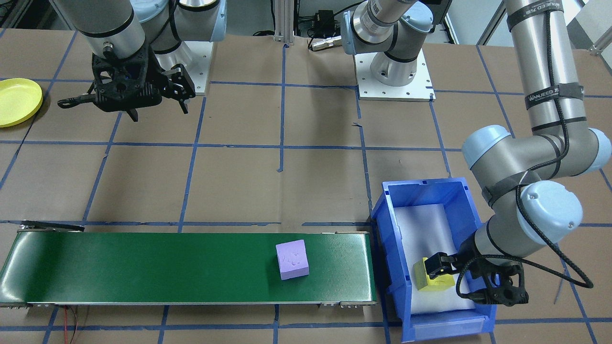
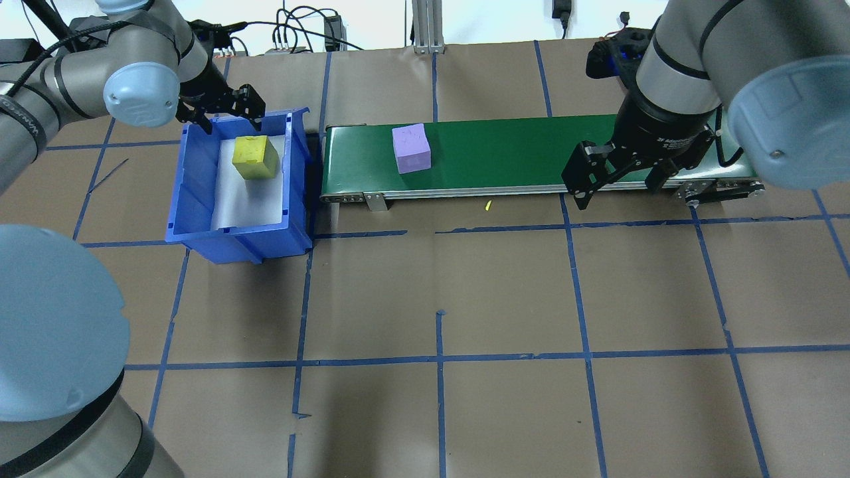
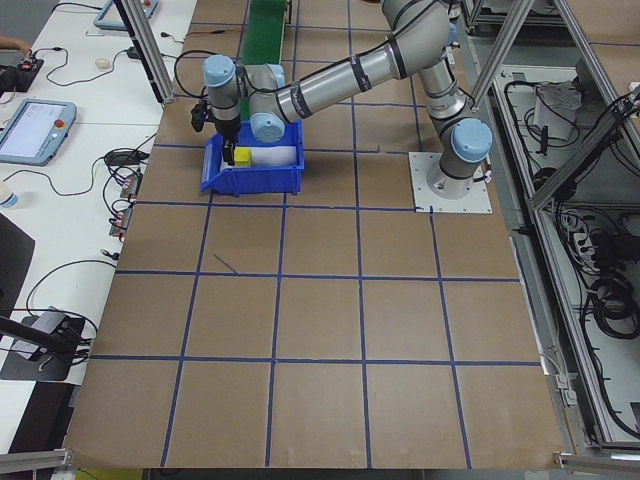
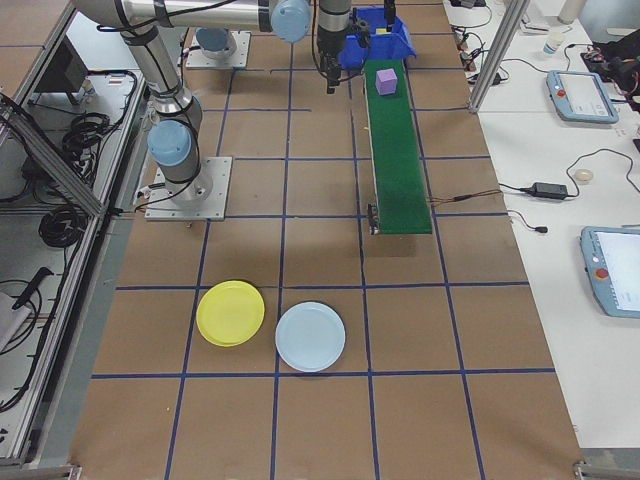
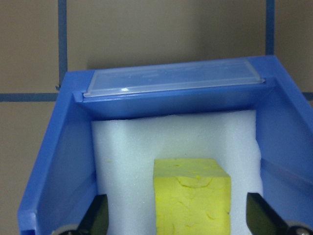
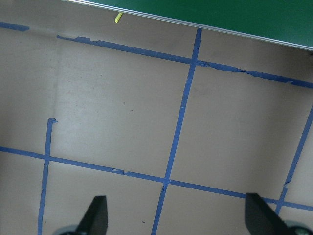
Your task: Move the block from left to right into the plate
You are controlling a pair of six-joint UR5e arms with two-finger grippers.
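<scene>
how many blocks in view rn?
2. A yellow block sits on the white foam in the blue bin, below the open left claw fingers. A purple block sits on the green conveyor. None seem hidden.

Strap on left arm (image 1: 554, 95): I read "WANJEED" in white on the black cable strap wrapped round the silver tube, followed by small characters I can't make out.
Upper strap, same arm (image 1: 526, 14): white lettering here too, above the first strap, too tilted for me to read.
Right arm wrist ring (image 2: 671, 138): a line of small white print on the black collar just above the fingers; I can't read it.
Pendant screens (image 4: 578, 95): too small from my feed to read anything.
</scene>
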